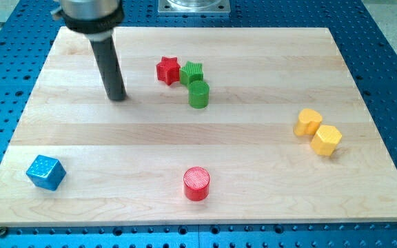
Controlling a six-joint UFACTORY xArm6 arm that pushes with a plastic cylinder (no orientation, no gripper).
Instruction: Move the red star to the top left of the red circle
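Observation:
The red star (pixel 168 70) lies near the view's top centre, touching a green star (pixel 192 72) on its right. The red circle (pixel 196 184) stands near the view's bottom centre, far below the star. My tip (pixel 118 96) rests on the board to the left of the red star and a little below it, apart from it by a clear gap.
A green cylinder (pixel 198 94) sits just below the green star. Two yellow blocks (pixel 308 122) (pixel 327 140) sit at the view's right. A blue cube (pixel 45 172) lies at the bottom left. The wooden board (pixel 253 158) ends in blue perforated table on all sides.

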